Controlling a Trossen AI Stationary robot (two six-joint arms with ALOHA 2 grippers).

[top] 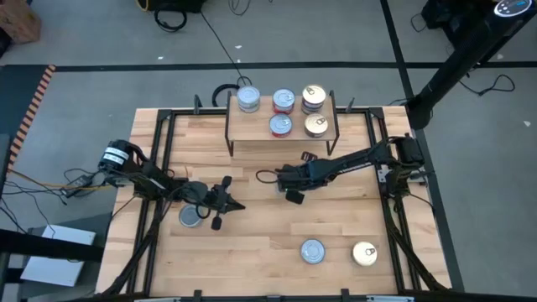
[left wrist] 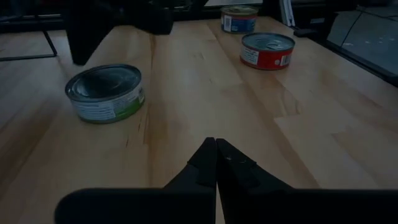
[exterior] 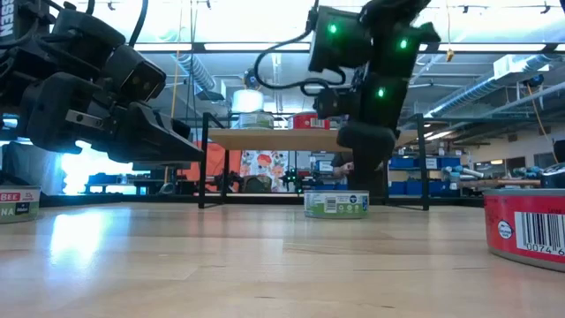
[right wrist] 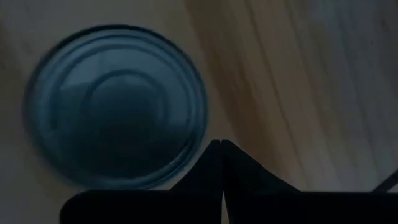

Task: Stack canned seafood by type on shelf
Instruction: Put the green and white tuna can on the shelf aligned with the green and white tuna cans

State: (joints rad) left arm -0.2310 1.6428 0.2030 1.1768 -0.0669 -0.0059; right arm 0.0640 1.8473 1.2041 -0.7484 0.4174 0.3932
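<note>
Your right hand (top: pixel 284 179) hangs over the middle of the worktop (top: pixel 252 243), fingers pressed together and holding nothing, with a silver-topped tin (right wrist: pixel 115 106) lying directly beneath it. Your left hand (top: pixel 237 205) sits low toward the left side, likewise closed tight and empty, just beside another silver tin (top: pixel 192 216). The shelf (top: pixel 252 130) at the far edge already carries five tins (top: pixel 283 101) sorted by top, while a silver-blue tin (top: pixel 312 251) and a gold tin (top: pixel 364 253) wait near the front edge. The risk, as I judge it, is coming down with the fingers shut: they would press on the lid or shove the tin sideways instead of straddling it. Open wide first. Also watch the shelf's wire legs (top: pixel 229 134) and the existing stacks, which a careless placement could knock over.
</note>
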